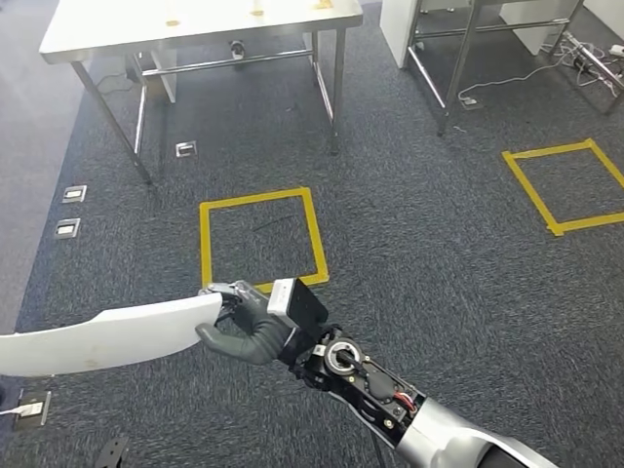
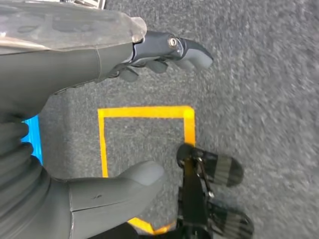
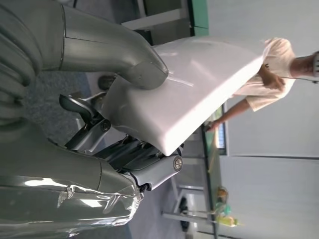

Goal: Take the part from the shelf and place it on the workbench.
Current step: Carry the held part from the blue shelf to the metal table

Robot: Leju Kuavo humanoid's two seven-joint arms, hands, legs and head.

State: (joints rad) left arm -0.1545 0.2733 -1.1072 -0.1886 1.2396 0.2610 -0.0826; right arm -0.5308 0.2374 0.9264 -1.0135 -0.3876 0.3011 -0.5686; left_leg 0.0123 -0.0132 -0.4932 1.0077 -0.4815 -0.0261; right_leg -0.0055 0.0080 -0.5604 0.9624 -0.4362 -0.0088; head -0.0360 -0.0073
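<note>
Over open carpet: right hand grips white part edge; left hand released.

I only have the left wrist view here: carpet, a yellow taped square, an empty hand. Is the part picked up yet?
Observer: Yes. In the head view the right hand holds a long white panel by one end.
Operator: How is it gripped?
Observer: The right wrist view shows the thumb on one face of the panel and the fingers under the other.
Operator: Is the workbench in sight?
Observer: A white table with metal legs stands ahead, past a yellow taped square on the carpet.
Operator: Anyone nearby?
Observer: The right wrist view shows a person in a pale shirt beyond the panel.
</note>
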